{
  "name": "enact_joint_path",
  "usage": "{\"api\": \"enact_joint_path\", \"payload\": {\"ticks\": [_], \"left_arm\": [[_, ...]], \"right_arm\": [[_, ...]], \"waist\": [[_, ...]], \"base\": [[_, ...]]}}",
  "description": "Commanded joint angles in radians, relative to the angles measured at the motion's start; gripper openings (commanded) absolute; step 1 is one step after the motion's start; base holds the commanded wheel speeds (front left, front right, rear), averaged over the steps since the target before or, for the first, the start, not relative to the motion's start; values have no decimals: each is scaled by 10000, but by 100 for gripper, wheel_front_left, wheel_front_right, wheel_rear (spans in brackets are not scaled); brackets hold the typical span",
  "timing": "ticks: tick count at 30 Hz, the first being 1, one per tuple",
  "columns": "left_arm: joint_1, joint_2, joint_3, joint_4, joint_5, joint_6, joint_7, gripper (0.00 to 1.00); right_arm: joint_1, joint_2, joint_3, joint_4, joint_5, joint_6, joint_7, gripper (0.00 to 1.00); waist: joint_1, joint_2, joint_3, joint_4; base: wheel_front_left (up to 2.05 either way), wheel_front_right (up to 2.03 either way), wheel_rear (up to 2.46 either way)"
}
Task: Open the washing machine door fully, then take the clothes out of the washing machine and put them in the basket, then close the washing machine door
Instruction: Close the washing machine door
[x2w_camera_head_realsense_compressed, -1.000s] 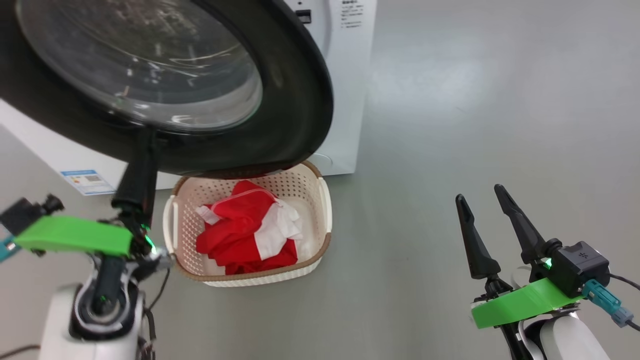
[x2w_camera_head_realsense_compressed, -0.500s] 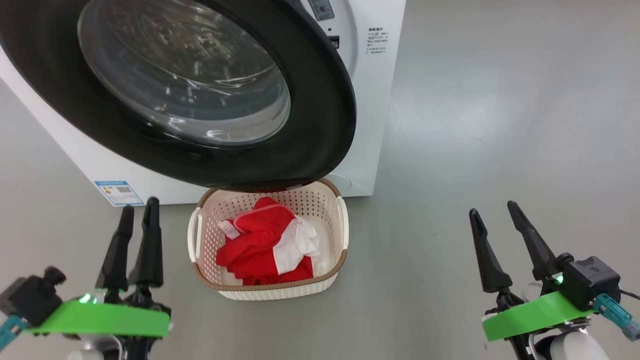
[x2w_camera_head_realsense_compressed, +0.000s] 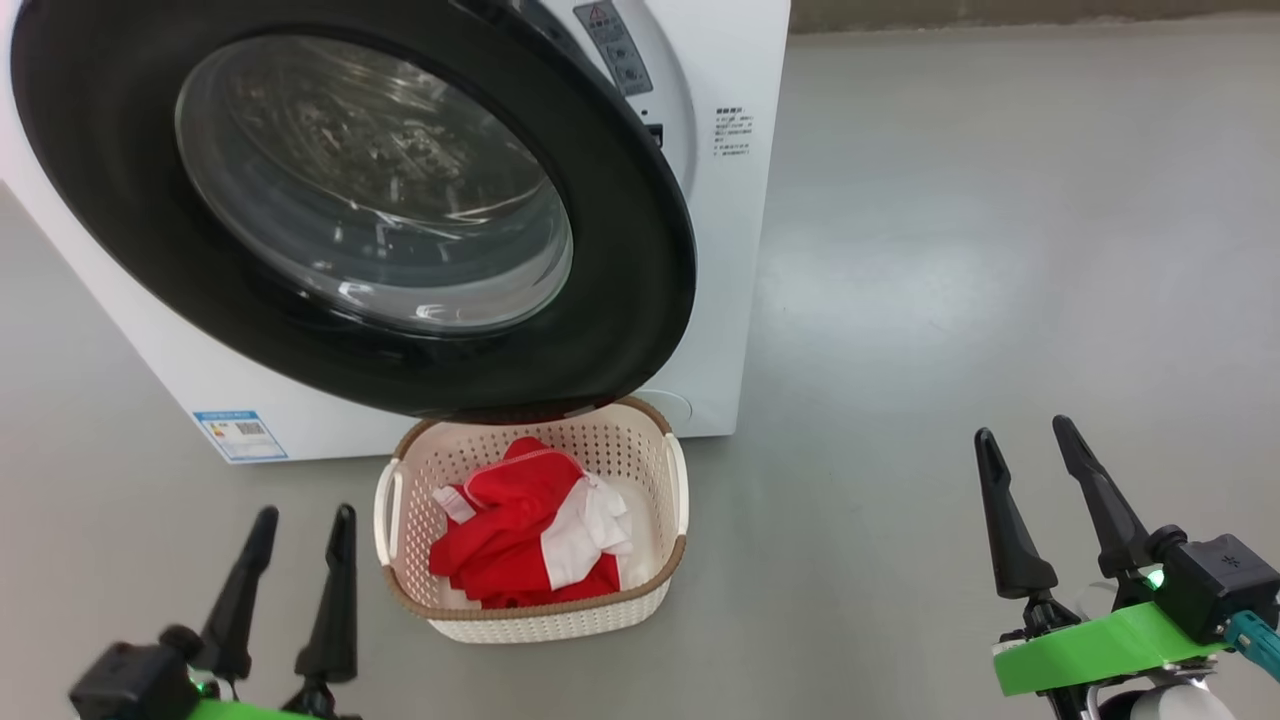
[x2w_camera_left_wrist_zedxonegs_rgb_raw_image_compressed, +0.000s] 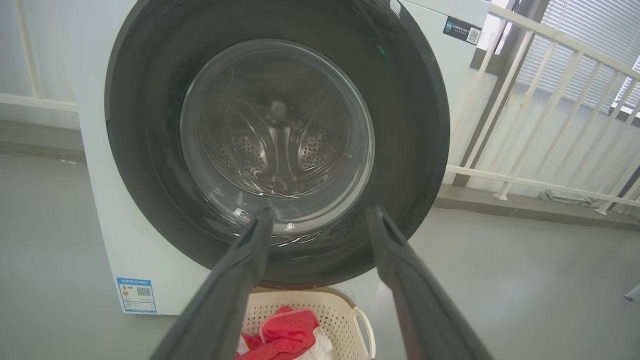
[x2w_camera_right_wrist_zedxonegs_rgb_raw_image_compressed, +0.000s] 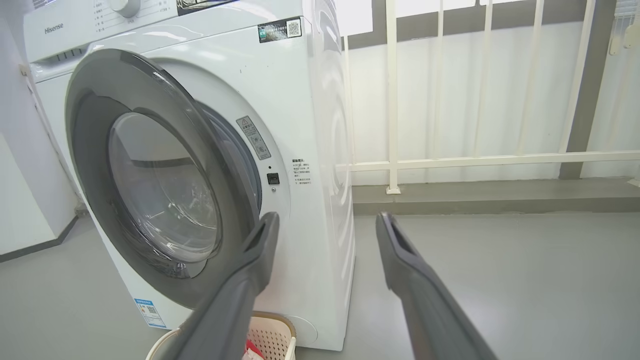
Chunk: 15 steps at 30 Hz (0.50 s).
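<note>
The washing machine (x2w_camera_head_realsense_compressed: 735, 70) is a white front-loader. Its door (x2w_camera_head_realsense_compressed: 620, 250), black-rimmed with a glass bowl, stands ajar in the right wrist view, the right edge of the door (x2w_camera_right_wrist_zedxonegs_rgb_raw_image_compressed: 87, 125) off the front panel. Through the door (x2w_camera_left_wrist_zedxonegs_rgb_raw_image_compressed: 145, 150) the steel drum shows in the left wrist view. The cream basket (x2w_camera_head_realsense_compressed: 545, 618) sits on the floor below the door and holds the red and white clothes (x2w_camera_head_realsense_compressed: 510, 545). My left gripper (x2w_camera_head_realsense_compressed: 305, 515) is open and empty at the lower left, left of the basket. My right gripper (x2w_camera_head_realsense_compressed: 1023, 430) is open and empty at the lower right.
A blue label (x2w_camera_head_realsense_compressed: 238, 433) marks the machine's lower left front. Bare grey floor (x2w_camera_head_realsense_compressed: 950, 250) stretches to the right of the machine and basket. A white railing (x2w_camera_right_wrist_zedxonegs_rgb_raw_image_compressed: 395, 100) runs along the wall behind, to the machine's right.
My left gripper has drawn back and down from the door's lower rim, which it touched a second ago. The head view has shifted and takes in more of the machine. The right gripper stays open.
</note>
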Motion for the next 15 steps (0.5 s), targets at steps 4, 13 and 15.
{"api": "enact_joint_path", "payload": {"ticks": [4, 13, 15], "left_arm": [[194, -6, 547, -302, 733, -65, -118, 100], [618, -267, 1081, -285, 1642, -193, -119, 100], [692, -284, 1233, -325, 1877, -205, -119, 100]], "right_arm": [[149, -39, 115, -487, -151, 35, -65, 100], [473, -39, 43, -689, -281, 35, -65, 100], [529, -39, 43, -728, -294, 35, -65, 100]], "waist": [[0, -1, -233, -110], [0, -1, -479, -220], [0, -1, -511, -244]], "base": [[0, 0, 0], [0, 0, 0], [0, 0, 0]]}}
